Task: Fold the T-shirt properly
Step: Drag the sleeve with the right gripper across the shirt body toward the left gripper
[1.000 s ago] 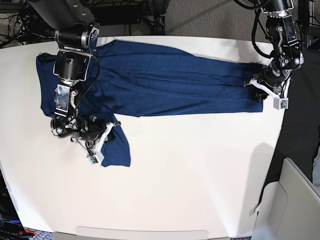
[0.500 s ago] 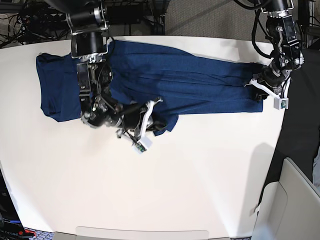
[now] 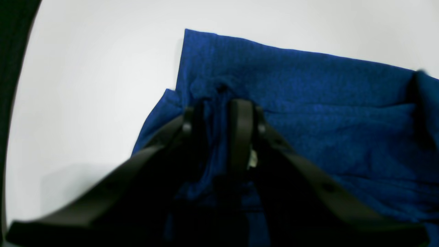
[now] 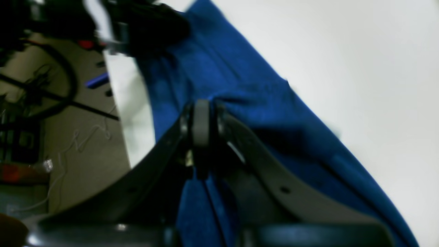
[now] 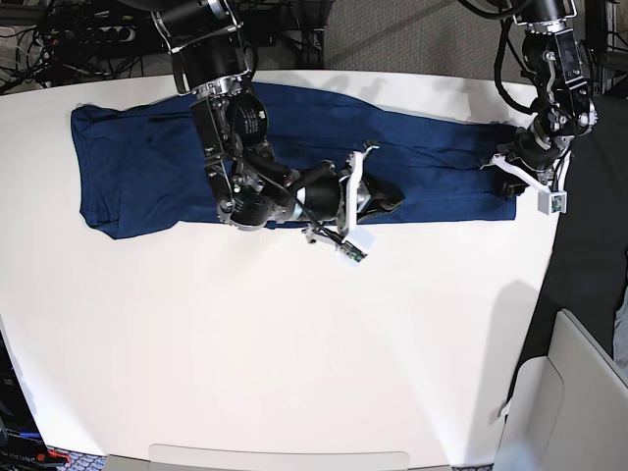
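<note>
Only the right gripper is pinching the dark navy-blue knit T-shirt (image 5: 147, 167) stretched along the white table's (image 5: 294, 373) far edge: right gripper (image 5: 378, 201) clamps a fold mid-shirt, left gripper (image 5: 498, 167) waits part open over its end corner.

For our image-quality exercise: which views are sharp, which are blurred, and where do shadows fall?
Base view: sharp, evenly lit, with a soft shadow on the table at lower right. Left wrist view: T-shirt weave fairly clear, left gripper dark and unfocused. Right wrist view: smeared throughout, with the right gripper blurred.
</note>
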Tool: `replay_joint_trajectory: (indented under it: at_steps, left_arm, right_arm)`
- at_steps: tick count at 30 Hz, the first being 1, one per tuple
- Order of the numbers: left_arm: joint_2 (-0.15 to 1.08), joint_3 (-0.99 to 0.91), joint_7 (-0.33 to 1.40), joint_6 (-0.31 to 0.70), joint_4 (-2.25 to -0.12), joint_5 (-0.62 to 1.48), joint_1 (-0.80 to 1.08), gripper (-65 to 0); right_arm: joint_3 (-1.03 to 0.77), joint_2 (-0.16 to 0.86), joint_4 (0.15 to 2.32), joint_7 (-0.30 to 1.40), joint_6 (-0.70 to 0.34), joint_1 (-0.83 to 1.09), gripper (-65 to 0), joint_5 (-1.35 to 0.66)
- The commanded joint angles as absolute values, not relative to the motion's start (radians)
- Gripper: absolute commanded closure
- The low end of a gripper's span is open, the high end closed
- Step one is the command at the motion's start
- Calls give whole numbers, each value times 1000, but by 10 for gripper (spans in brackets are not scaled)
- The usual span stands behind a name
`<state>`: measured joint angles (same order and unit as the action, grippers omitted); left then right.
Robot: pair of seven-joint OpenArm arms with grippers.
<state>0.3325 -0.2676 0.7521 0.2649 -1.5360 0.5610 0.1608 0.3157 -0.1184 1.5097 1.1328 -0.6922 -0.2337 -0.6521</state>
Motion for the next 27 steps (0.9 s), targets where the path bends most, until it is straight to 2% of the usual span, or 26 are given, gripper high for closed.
replay_joint_trajectory:
  at_steps: [1, 7, 13, 21, 27]
  left_arm:
    - [348, -271, 731, 269, -1550, 572, 153, -140]
    - [348, -271, 731, 269, -1554, 573, 168, -140]
    - [348, -271, 731, 269, -1552, 573, 171, -140]
    - [348, -280, 728, 266, -1557, 573, 170, -140]
    - [349, -280, 731, 266, -1627, 573, 170, -142]
  right_arm:
    - [328, -136, 1524, 1112, -698, -266, -9, -671]
    - [377, -157, 1395, 1109, -698, -325, -27, -670]
    - [461, -157, 1372, 1116, -698, -349, -236, -670]
    - [484, -157, 1458, 1112, -698, -343, -243, -670]
    - [348, -91, 1503, 1110, -698, -306, -243, -670]
